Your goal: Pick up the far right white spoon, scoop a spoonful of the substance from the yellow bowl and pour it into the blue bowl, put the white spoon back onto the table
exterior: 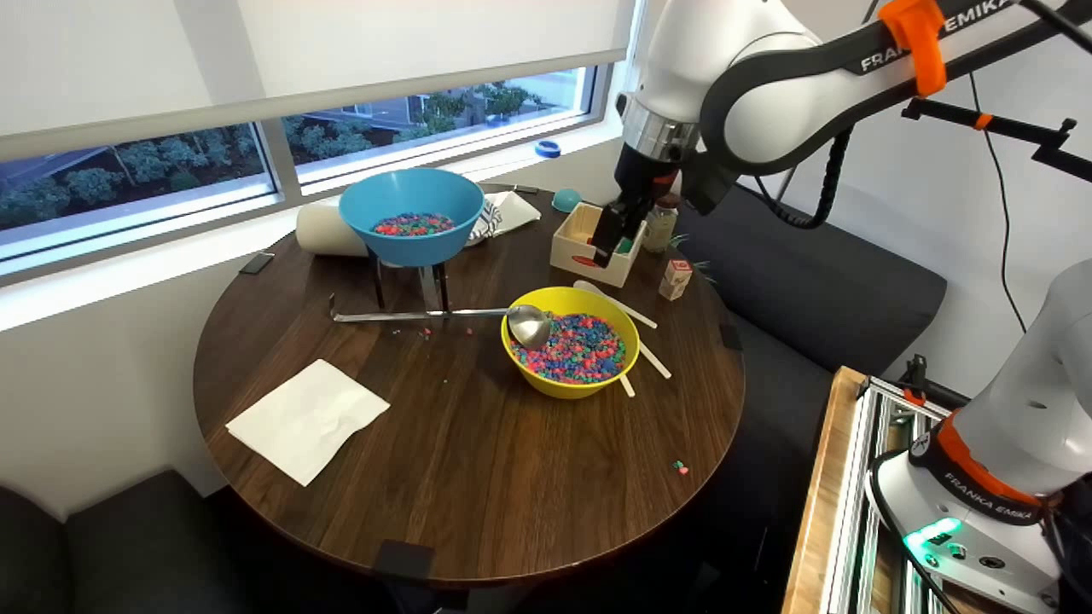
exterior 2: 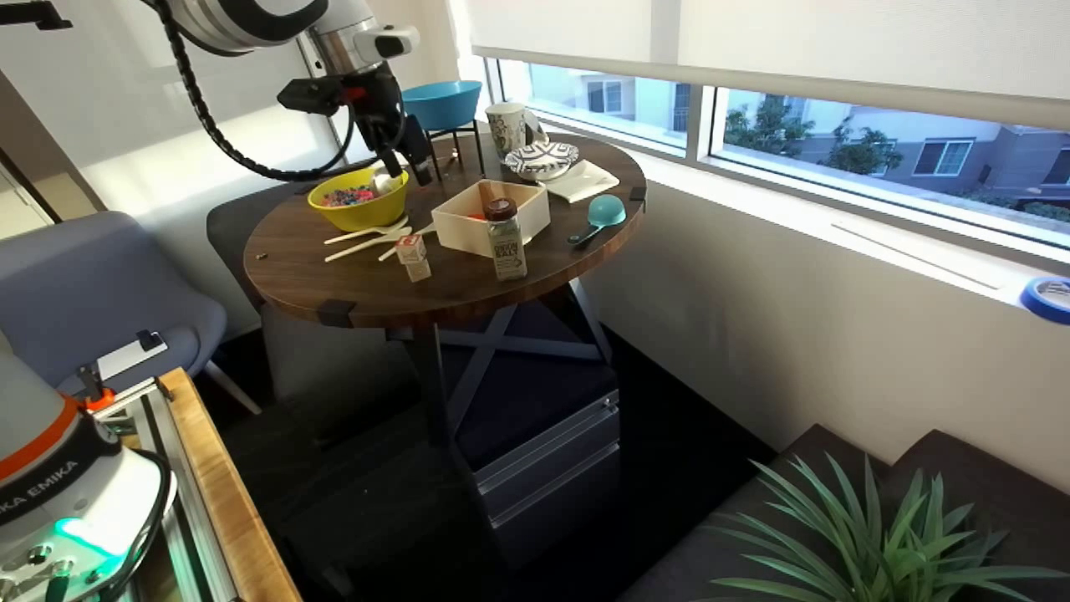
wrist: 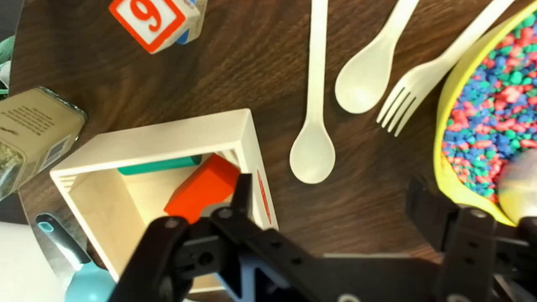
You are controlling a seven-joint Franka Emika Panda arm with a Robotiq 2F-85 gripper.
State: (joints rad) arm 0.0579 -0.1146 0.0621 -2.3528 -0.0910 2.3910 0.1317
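My gripper [wrist: 333,199] is open and empty, above the table [exterior: 478,477] between the wooden box and the yellow bowl; it shows in both exterior views [exterior: 601,243] [exterior 2: 407,165]. The white spoon [wrist: 313,151] lies flat nearest the box, its bowl end just beyond the gap between my fingers in the wrist view; it also shows in an exterior view [exterior: 627,309]. The yellow bowl [exterior: 563,389] holds the multicoloured substance [exterior: 589,345] and a metal ladle [exterior: 529,327] rests in it. The blue bowl [exterior: 418,249] stands raised on black legs with some substance inside.
A second white spoon [wrist: 363,82] and a white fork [wrist: 423,79] lie between the spoon and the yellow bowl. The wooden box [wrist: 247,138], salt jar [exterior 2: 506,242], letter blocks [exterior 2: 414,259] and teal scoop [exterior 2: 606,211] are close by. A napkin [exterior: 307,418] lies across the table.
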